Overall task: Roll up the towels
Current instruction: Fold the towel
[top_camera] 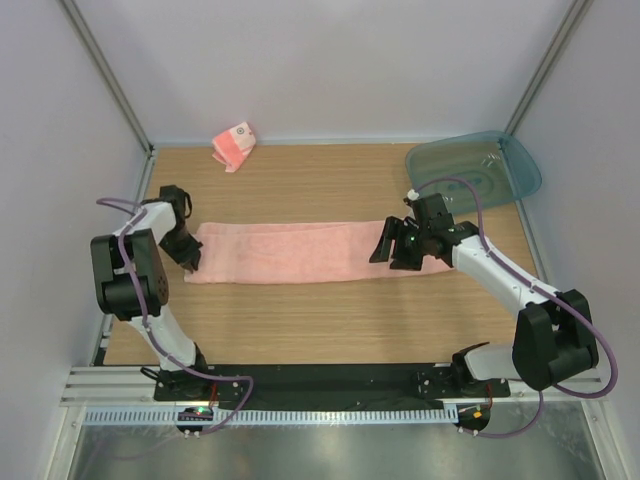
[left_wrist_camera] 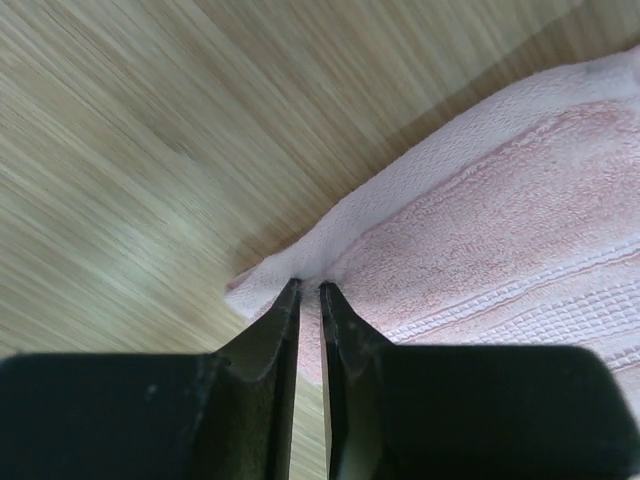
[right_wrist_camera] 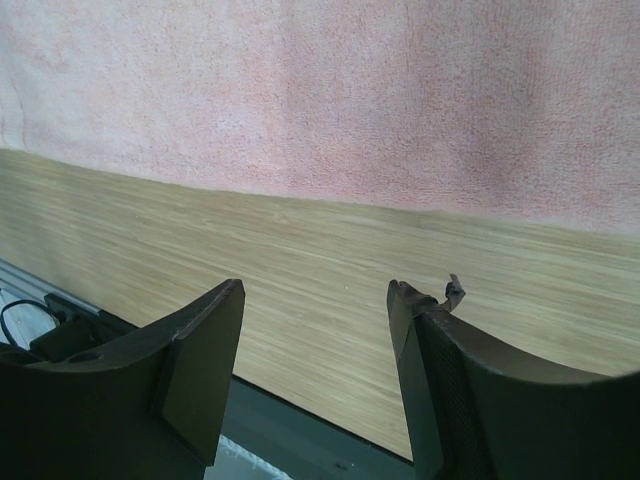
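Two towels are on your worktop (top_camera: 320, 320), which is pale wood with a fine straight grain. The large towel (top_camera: 300, 252) is a plain salmon-pink terry cloth, spread flat as a long narrow band across the middle of the top view, its short ends at left and right. The small towel (top_camera: 234, 145) lies crumpled at the upper left, against the back edge, well apart from the large one; you can see reddish stripes and a small white round mark on it.

Your left gripper (top_camera: 190, 258) is at the large towel's left end. In the left wrist view its two black fingers (left_wrist_camera: 270, 335) are pressed almost together, with a raised fold of the towel's edge pinched between their tips. The cloth there shows a looped pile crossed by flat woven bands.

Your right gripper (top_camera: 392, 250) sits over the towel's right end. In the right wrist view its jaws stand wide apart, holding nothing. Both curved dark fingers (right_wrist_camera: 205, 350) hang over bare wood in the lower half of that frame, and the towel's soft, fuzzy surface fills the upper half. The tips do not touch the worktop.

A translucent teal plastic tray (top_camera: 500, 175) with rounded corners rests at the upper right of the top view.
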Tool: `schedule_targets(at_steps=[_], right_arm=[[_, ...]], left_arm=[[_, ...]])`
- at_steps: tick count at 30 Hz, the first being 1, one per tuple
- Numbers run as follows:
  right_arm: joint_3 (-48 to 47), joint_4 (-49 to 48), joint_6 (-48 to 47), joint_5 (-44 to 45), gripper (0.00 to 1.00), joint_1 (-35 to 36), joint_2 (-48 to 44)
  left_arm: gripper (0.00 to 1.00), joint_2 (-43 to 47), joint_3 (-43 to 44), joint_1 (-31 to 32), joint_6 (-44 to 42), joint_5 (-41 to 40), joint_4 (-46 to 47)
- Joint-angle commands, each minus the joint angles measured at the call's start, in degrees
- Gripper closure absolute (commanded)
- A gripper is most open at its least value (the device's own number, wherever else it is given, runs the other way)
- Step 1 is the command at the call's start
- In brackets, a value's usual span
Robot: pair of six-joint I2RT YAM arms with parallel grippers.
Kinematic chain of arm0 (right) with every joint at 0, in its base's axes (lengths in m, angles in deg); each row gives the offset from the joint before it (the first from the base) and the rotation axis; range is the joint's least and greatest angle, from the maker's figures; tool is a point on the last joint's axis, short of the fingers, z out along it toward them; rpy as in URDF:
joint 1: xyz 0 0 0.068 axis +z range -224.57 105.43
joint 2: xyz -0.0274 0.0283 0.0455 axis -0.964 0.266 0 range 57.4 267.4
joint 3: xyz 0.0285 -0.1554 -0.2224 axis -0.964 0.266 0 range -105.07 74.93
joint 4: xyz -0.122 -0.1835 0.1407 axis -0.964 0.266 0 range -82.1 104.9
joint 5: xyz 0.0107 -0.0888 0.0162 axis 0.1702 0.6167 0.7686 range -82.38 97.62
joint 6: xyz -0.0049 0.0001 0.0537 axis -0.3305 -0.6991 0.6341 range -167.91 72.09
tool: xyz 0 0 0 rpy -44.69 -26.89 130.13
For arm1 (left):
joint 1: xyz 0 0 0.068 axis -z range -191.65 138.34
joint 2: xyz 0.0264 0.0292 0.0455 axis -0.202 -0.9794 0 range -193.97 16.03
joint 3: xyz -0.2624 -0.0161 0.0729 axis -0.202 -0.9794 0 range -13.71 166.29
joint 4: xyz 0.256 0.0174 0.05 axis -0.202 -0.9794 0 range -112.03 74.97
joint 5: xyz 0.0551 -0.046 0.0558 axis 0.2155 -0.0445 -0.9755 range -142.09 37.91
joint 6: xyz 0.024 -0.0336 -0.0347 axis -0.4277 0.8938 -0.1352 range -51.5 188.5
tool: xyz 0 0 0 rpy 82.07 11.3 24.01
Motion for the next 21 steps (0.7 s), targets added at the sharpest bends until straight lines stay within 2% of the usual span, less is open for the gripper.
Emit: schedule_targets(at_steps=[1,5,12,14,15,16,18,21], right_arm=[[0.35,-0.55,-0.94,-1.0,0.34,0.01,0.09],[0.27,-1.08,-0.77,-1.79,0.34,0.09,0.44],[-0.44,-1.08,-0.5,-1.71,0.34,0.18,-0.08],[-0.7,-1.26,-0.5,-1.44,0.32,0.27,-0.26],[-0.79,-1.26,-0.5,-1.44,0.31,0.27,0.08],[-1.22,-1.26,-0.5,-1.44,0.31,0.18,0.26],[-1.67,-1.08,-0.5,-1.53,0.31,0.18,0.53],[-1.49,-0.99,-0.33,-1.27,0.3,0.27,-0.17]], left_arm=[[0.87,-0.09,3.8,-3.28,-1.48,-2.43,-2.04],[0.87,-0.18,6.35,-9.25,-2.97,-2.06,-4.14],[0.86,0.25,9.08,-13.48,-5.96,-3.21,-7.58],[0.8,2.18,7.6,-13.48,-6.67,0.19,-5.13],[0.68,4.28,4.72,-13.31,-7.1,2.74,-3.38],[0.61,5.0,3.56,-13.05,-7.02,7.29,-0.14],[0.47,5.62,2.14,-12.35,-7.37,10.84,2.17],[0.42,4.22,3.28,-9.62,-8.6,14.1,3.4]])
